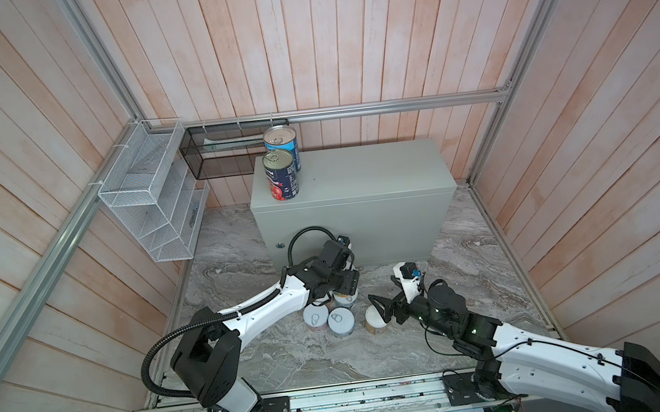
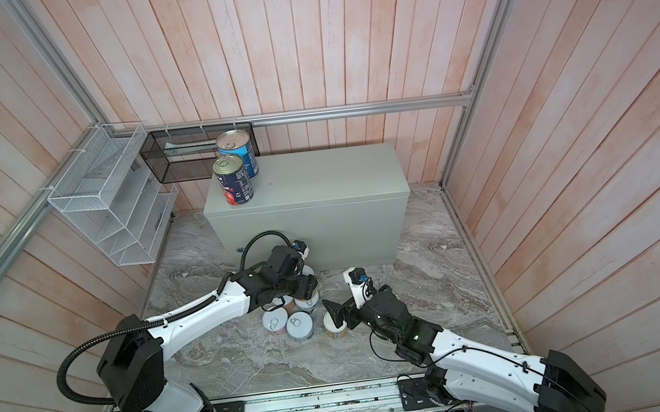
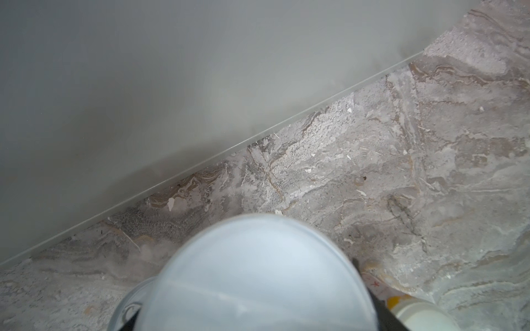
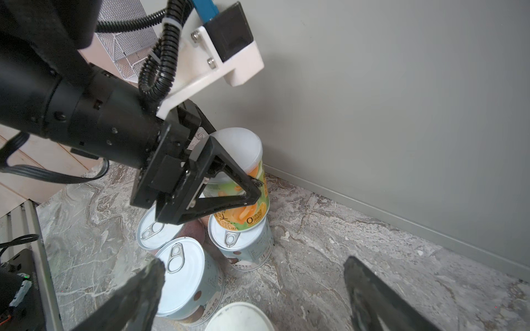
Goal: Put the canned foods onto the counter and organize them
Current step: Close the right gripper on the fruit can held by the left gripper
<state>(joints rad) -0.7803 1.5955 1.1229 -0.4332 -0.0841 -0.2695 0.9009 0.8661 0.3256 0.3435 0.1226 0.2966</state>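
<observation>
Left claw (image 4: 243,169) is clamped on a yellow-green can (image 4: 249,217), gripping its sides just under the white lid. The near finger (image 4: 235,167) lies against the label and the other comes round behind. The can is held upright close to the front wall of the counter (image 1: 359,179), over a short pull-tab can at the far edge of a cluster of cans on the marble floor (image 1: 472,263). Whether its base rests on that short can or hangs just above it cannot be told. In the left wrist view its pale lid fills the space between the fingers.

Three short pull-tab cans (image 4: 177,272) stand upright just beside it, on its near and left sides, packed close together.

Right claw (image 1: 380,306) is spread wide and holds nothing. It hangs low over a second yellow-green can (image 1: 375,321), which stands upright on the marble just right of the cluster.

On the counter's flat top, at its far-left corner, stand the two taller tins. The navy can (image 1: 281,174) with tomatoes on its label is nearer the front edge, and the light-blue can (image 1: 281,143) is right behind it. Both are upright, pull-tab tops up.
</observation>
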